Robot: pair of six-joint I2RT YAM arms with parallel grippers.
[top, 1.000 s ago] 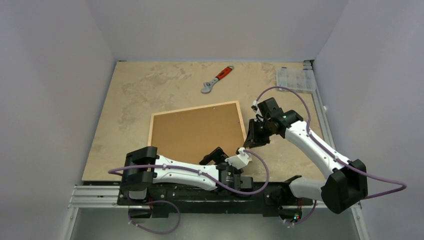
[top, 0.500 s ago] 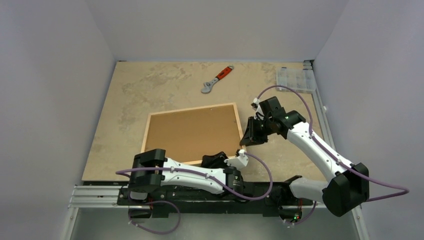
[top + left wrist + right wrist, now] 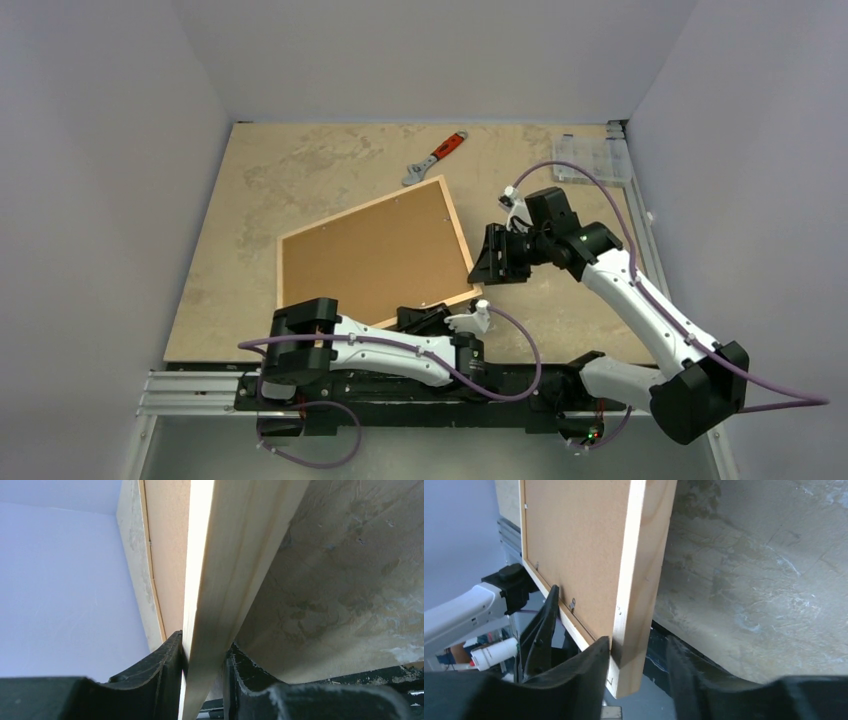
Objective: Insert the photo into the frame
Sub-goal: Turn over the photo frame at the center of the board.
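- Left end effector (image 3: 202,650): both fingers pressed against opposite faces of a thin strip, so it is clamped on the large rectangular frame of light natural wood (image 3: 235,555), at the frame's near edge.
- Frame: back side up, with the plain brown backing board (image 3: 375,255) filling it. It runs away from the left end effector and sits skewed on the mottled beige surface (image 3: 300,170). From the wrist views the gripped side looks raised off the surface.
- Right end effector (image 3: 631,650): at the frame's right corner, straddling the strip. One finger is against the wood and the other stands off with a visible gap. Open, not gripping.
- A small metal tab (image 3: 572,602) sits on the board just ahead of the right end effector's fingers.
- The photo does not show in any view. I cannot tell whether it lies under the board.

Judgement: the frame's weight now seems to hang on a single grip at one edge. To do this well, keep the pinch square on the strip, keep the frame low, and draw the right end effector straight back so it does not drag the corner. The tabs need freeing before the board can come out.
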